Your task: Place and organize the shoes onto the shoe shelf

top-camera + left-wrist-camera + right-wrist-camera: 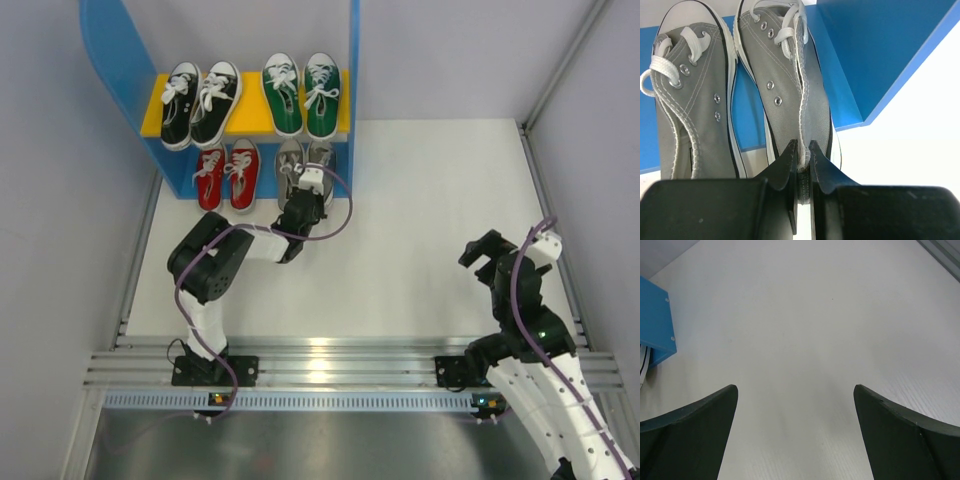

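The blue shoe shelf (110,50) stands at the back left. On its yellow upper board (250,118) sit the black pair (200,103) and the green pair (302,93). Below them are the red pair (227,173) and the grey pair (303,160). My left gripper (312,183) reaches to the heel of the right grey shoe (785,85). In the left wrist view this gripper (803,147) is shut on that shoe's heel rim, with the other grey shoe (690,110) lying beside it on the left. My right gripper (490,255) hangs open over bare table, holding nothing (795,395).
The shelf's right blue side panel (865,50) stands close to the right of the held grey shoe. A blue shelf corner (655,325) shows at the left of the right wrist view. Grey walls enclose the white table (420,200), and a metal rail (330,365) runs along its near edge.
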### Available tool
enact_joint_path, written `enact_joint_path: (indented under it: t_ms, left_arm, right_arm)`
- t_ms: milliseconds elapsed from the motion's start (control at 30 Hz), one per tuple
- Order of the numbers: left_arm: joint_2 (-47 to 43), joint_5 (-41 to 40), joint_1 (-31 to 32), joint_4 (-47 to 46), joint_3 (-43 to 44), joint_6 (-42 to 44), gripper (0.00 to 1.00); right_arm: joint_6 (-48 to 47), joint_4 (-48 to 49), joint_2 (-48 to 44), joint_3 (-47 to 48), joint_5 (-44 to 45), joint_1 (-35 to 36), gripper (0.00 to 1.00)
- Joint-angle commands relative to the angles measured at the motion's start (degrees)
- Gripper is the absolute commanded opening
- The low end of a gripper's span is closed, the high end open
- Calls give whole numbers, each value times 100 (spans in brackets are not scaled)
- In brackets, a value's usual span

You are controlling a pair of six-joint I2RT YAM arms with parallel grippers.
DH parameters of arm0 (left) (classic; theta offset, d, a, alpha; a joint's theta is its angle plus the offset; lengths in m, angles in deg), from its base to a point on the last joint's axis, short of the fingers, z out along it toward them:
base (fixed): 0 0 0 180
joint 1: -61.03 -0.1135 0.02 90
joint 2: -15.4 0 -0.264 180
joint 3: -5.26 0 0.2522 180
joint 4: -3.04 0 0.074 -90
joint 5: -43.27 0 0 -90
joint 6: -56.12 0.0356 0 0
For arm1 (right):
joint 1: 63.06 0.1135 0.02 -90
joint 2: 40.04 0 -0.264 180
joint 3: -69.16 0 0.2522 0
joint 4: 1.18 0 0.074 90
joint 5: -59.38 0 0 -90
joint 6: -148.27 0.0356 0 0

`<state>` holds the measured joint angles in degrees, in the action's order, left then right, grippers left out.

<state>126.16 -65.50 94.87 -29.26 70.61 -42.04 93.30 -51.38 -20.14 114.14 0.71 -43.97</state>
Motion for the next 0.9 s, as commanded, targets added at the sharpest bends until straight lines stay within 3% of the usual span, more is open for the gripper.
enact_joint_path:
  t_ms: [0,333,367,433,533,567,600,867]
  left_arm:
    - [-371,-110,26,308,-123,131,0]
    - [-344,40,17,598,-114,113,0]
    - [-362,31,26,616,-123,113,15]
    - [-397,-4,26,616,-167,96,27]
    - [-502,-57,26,616,-202,52,58]
    - [-598,-66,26,616,-202,34,86]
    - [-634,-75,26,616,-211,25,99]
    - [-1660,-13,104,1020,-194,-54,99]
  right_arm:
    - [-13,147,-92,68,-22,60,100]
    - [-22,164,-100,51,-31,68,99]
    - [-22,164,-92,51,-39,68,99]
    - [-22,164,-92,51,-31,68,99]
    - [-22,173,-74,42,-39,68,99]
    - [-22,173,-83,42,-39,68,99]
    - [-22,182,-74,42,-39,68,99]
    - [-13,164,-118,42,-40,60,99]
